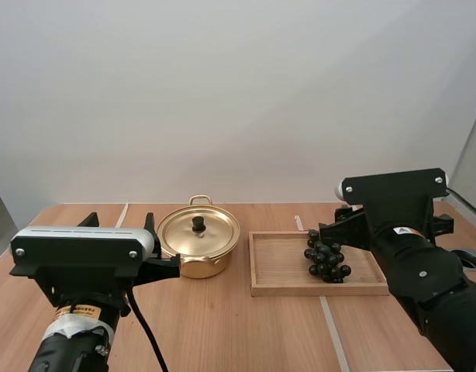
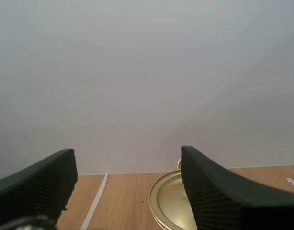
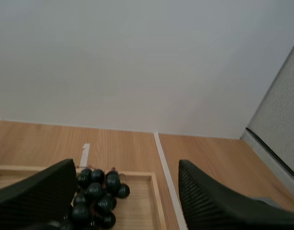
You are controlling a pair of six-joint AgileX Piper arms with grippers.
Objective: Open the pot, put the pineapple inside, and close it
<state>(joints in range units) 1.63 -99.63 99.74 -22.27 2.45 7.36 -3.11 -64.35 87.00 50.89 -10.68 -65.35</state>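
A gold pot (image 1: pixel 193 266) stands left of centre on the wooden table, its lid (image 1: pixel 211 234) on and topped by a black knob. A bunch of dark grapes (image 1: pixel 325 260) lies near the middle of a wooden tray (image 1: pixel 277 267); I see no pineapple. My left gripper (image 1: pixel 162 248) hovers just left of the pot, open and holding nothing. In the left wrist view the left gripper (image 2: pixel 128 158) has the pot's rim (image 2: pixel 166 203) beside its right finger. My right gripper (image 1: pixel 335 229) is open above and to the right of the grapes. In the right wrist view the right gripper (image 3: pixel 126 167) has the grapes (image 3: pixel 96 196) between its fingers' bases.
White tape lines (image 1: pixel 331 325) run across the table. A grey partition (image 3: pixel 281 124) stands at the far right, and a round hole (image 1: pixel 470 260) sits in the table near it. Bare wood lies between the pot and the tray (image 3: pixel 158 203).
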